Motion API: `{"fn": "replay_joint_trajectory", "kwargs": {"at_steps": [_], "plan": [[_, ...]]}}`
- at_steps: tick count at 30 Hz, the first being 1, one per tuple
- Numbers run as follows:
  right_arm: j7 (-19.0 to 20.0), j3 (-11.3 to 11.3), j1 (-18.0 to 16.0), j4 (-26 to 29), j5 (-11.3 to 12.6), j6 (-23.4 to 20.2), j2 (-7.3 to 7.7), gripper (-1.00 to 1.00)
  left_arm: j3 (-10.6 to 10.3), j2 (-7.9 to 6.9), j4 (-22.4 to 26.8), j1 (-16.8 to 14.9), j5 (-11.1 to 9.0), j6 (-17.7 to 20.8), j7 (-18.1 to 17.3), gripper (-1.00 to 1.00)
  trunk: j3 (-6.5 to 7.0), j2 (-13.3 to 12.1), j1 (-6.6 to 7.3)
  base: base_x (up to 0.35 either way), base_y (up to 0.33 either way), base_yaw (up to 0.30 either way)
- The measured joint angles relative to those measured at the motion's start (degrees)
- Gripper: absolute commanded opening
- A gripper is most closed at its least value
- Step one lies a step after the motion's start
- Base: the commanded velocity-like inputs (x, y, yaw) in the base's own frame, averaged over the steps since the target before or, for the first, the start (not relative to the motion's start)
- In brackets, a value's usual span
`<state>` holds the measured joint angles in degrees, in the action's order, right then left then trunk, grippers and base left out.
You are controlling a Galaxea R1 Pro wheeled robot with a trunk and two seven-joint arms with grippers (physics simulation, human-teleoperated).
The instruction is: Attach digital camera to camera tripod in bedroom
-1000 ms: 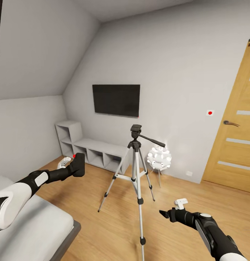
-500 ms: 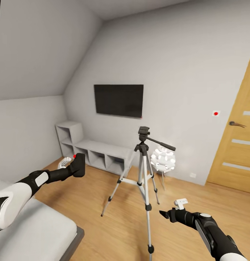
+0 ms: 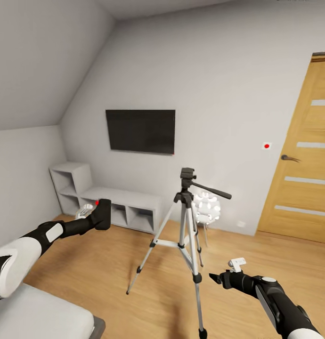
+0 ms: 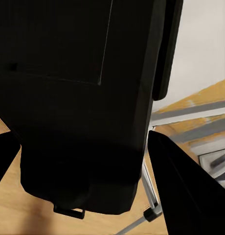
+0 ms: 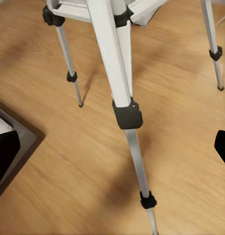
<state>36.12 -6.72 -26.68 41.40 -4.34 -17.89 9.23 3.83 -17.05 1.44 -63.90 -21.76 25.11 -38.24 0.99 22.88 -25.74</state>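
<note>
In the left gripper [image 3: 97,213], raised at the left of the head view, sat the digital camera [image 3: 103,214], a small black box with a red dot at its top edge; the fingers were closed around it, and in the left wrist view the camera body [image 4: 78,98] sat between the two dark fingertips. Well to the right of it, in the middle of the wood floor [image 3: 110,278], stood the camera tripod [image 3: 185,235], upright on three silver legs, its black head and handle bare. The right gripper [image 3: 223,273] hung low beside the tripod's near leg, its fingers spread apart and holding nothing; its wrist view looked down on that leg [image 5: 120,83]. Behind the tripod were a white lamp [image 3: 206,209], a grey shelf unit [image 3: 106,202], a black wall TV [image 3: 140,131] and, at the right, a wooden door [image 3: 304,150]. A corner of the bed [image 3: 44,318] showed at the lower left.
</note>
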Motion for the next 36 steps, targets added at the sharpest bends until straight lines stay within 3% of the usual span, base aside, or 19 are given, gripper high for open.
{"fn": "replay_joint_trajectory", "kwargs": {"at_steps": [11, 36], "plan": [[0.08, 0.03, 0.00, 0.03, -0.11, -0.05, 0.14, 1.00, 0.01, 0.03, 0.01, 0.03, 0.07, -0.08, 0.09, -1.00, 0.00, -0.01, -0.02, 0.109, 0.150, -0.279], [0.10, 0.28, -0.01, 0.01, -0.11, 0.16, -0.70, 1.00, 0.00, 0.10, 0.02, 0.04, 0.18, -0.08, 0.48, -1.00, 0.00, -0.01, -0.02, 0.001, 0.001, -0.016]]}}
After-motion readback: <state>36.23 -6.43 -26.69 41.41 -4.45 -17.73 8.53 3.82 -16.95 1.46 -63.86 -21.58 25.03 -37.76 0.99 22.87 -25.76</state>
